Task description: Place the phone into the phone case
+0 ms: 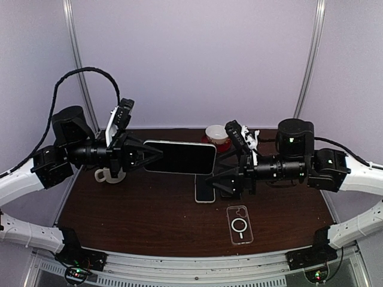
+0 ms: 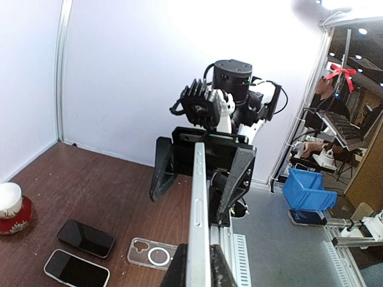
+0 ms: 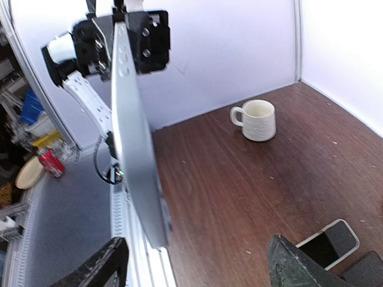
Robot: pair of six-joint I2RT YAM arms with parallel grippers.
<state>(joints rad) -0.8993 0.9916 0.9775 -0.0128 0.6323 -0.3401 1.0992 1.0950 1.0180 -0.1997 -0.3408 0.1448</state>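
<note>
A robotics lab: plain white booth walls point(image 1: 191, 60) enclose the dark wooden table point(image 1: 137, 221), and past the right gripper point(image 2: 192, 200) stands a blue plastic parts bin point(image 2: 308, 191)

The dark brown worktop point(image 1: 137, 209) carries a clear phone case point(image 1: 240, 225) near its front right, a pale-edged phone point(image 1: 204, 191) and a dark phone point(image 2: 87, 238) side by side just behind it, a white mug point(image 3: 258, 119) at the left and a red-and-white cup point(image 1: 216, 134) at the back.

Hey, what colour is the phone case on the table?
The case is clear with a white ring, best seen in the top external view.
</note>
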